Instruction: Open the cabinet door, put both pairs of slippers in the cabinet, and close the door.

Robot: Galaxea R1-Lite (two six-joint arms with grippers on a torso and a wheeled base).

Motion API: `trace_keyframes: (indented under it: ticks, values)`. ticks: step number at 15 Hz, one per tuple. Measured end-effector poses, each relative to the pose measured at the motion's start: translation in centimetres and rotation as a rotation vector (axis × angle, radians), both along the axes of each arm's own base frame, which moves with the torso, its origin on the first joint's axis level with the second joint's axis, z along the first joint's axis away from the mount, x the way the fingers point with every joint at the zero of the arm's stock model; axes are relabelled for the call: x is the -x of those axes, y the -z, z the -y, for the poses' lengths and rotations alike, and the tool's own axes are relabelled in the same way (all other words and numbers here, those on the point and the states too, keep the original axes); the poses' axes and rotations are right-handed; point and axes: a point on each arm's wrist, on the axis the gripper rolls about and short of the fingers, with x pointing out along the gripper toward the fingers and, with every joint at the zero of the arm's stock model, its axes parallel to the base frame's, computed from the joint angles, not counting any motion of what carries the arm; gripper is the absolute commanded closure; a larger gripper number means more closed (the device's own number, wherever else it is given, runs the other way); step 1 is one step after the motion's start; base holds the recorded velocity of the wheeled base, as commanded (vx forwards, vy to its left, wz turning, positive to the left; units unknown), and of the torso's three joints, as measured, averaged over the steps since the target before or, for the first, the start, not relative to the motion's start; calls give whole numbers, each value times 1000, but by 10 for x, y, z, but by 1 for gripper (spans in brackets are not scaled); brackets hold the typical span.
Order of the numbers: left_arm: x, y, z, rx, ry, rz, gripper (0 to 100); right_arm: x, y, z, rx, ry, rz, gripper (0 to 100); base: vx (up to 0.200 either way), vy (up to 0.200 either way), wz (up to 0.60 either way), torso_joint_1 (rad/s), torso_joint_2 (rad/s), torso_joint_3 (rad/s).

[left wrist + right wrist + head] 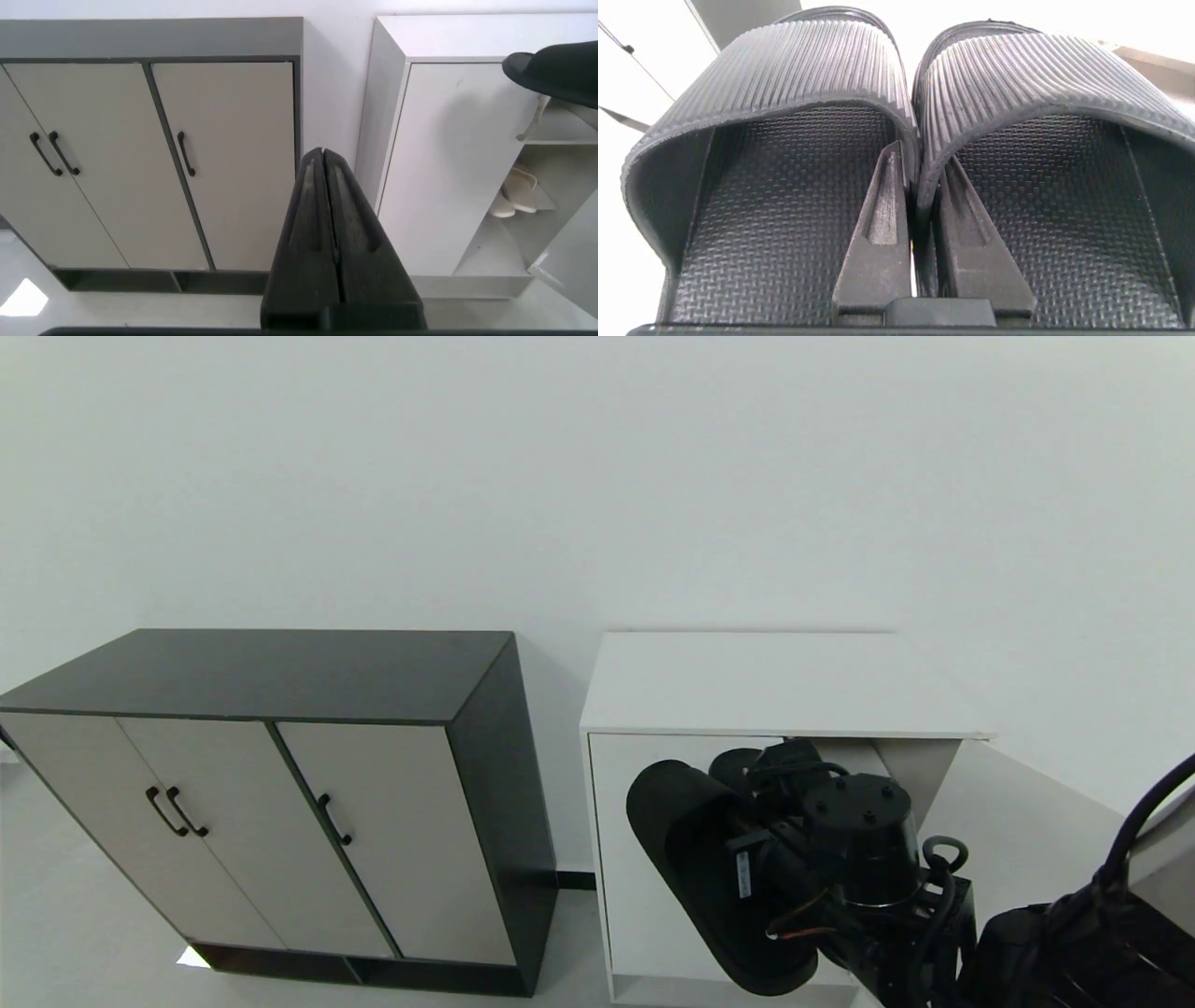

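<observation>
Plain white wall (597,476), two cabinets, one pair in hand

Against it stand a dark cabinet (280,672), doors shut, and the white cabinet (766,681), open on its right half; the right gripper (915,173) clamps the touching inner walls of the black slippers (719,868), held before that cabinet; white slippers (519,191) lie on a shelf inside; the left gripper (324,177) is pressed together, holding nothing.

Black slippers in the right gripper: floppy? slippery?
Probably light and fairly stiff: slippers hang from the right gripper without visible sag. Ribbed straps, textured footbeds suggest decent grip. Pinched at the inner edges only, so one may twist.
</observation>
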Motion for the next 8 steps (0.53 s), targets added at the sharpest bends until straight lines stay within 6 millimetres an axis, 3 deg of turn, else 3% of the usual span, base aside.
trace_keyframes:
  ticks: [3,8]
  values:
    - [0,0,0,-1,0,0,100,1,1,0,2,-1,-2,100,0,0,0,0,0,0]
    - [0,0,0,-1,-1,0,100,2,4,-1,7,-6,-11,100,0,-200,0,4,3,0]
